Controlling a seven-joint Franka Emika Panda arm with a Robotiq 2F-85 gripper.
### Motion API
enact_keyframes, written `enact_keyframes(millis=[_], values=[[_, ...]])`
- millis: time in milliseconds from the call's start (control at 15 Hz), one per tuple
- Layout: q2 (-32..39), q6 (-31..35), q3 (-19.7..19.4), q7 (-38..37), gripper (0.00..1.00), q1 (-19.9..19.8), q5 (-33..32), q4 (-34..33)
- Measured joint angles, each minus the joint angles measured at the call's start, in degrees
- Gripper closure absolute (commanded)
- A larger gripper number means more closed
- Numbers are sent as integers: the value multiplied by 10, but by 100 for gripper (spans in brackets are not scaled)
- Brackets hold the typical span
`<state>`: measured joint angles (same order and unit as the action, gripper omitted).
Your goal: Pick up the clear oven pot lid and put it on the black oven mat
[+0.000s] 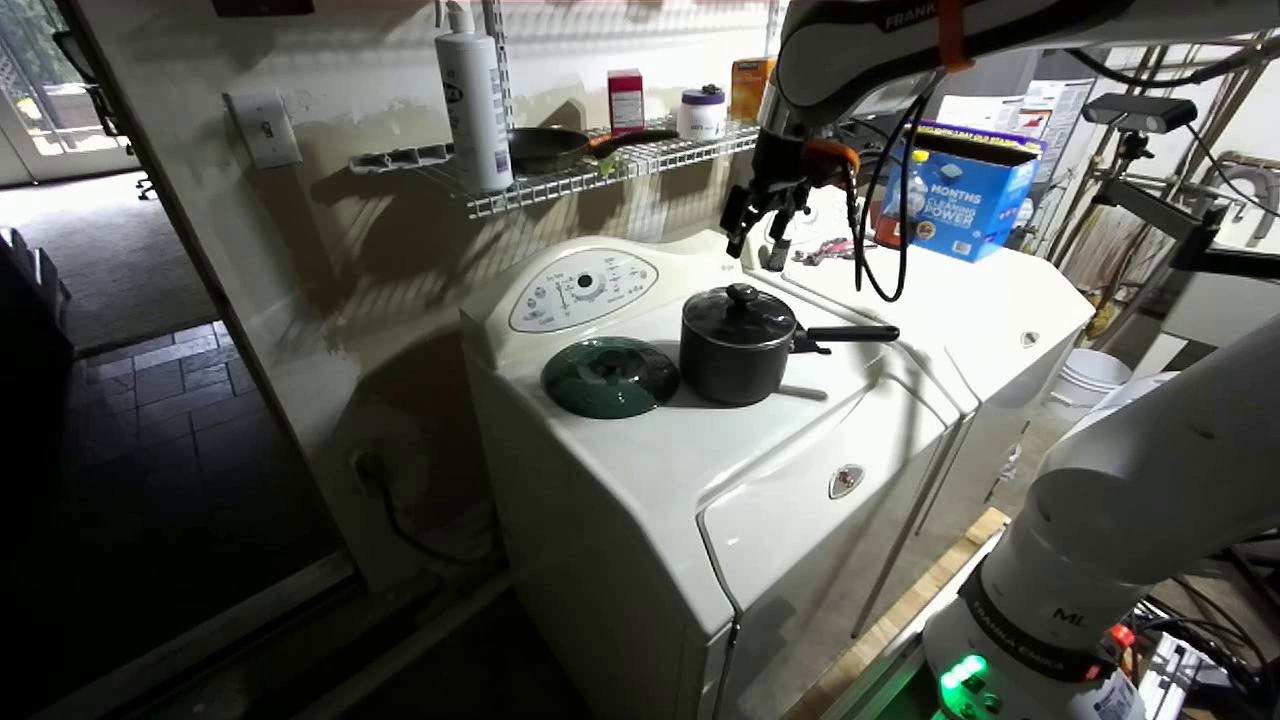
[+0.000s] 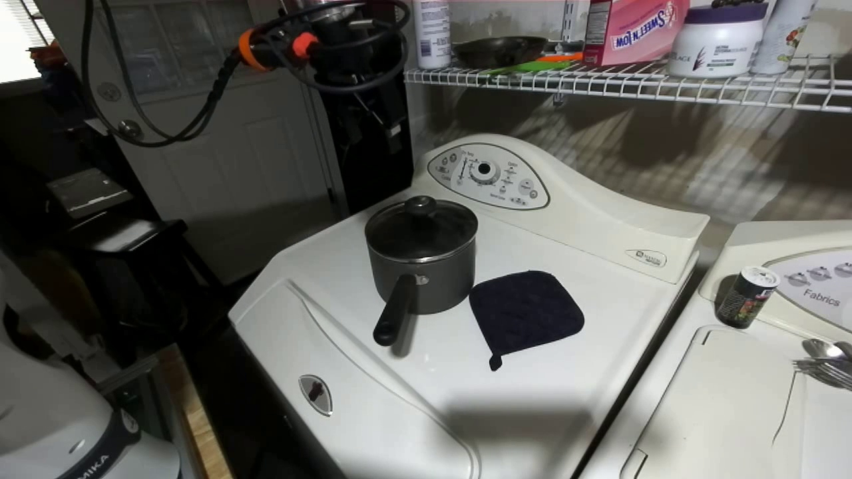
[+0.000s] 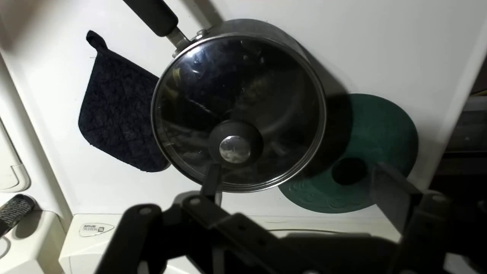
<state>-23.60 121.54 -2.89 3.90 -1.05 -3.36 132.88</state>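
Note:
The clear lid (image 1: 738, 314) has a glass face, a metal rim and a black knob. It sits on the dark long-handled pot (image 1: 735, 365) and also shows in an exterior view (image 2: 419, 233) and the wrist view (image 3: 239, 91). The black oven mat (image 2: 526, 311) is a dark quilted square pad with a loop, lying flat beside the pot; it also shows in the wrist view (image 3: 121, 110). My gripper (image 3: 296, 167) is open and empty, above the pot (image 1: 757, 250). One fingertip appears near the lid's knob in the wrist view, the other over a green disc.
A green round disc with a black centre (image 1: 610, 376) lies on the white appliance top (image 1: 700, 450) by the pot. The pot handle (image 2: 396, 309) sticks out. A wire shelf (image 2: 632, 90), raised control panel (image 2: 489, 174), can (image 2: 747, 297) and cutlery (image 2: 825, 366) are around.

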Motion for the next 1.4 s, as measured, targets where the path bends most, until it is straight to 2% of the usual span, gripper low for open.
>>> enact_keyframes(millis=[733, 1400], values=[[88, -1, -16, 6, 0, -7, 0, -65], [135, -11, -31, 16, 0, -21, 0, -75]])
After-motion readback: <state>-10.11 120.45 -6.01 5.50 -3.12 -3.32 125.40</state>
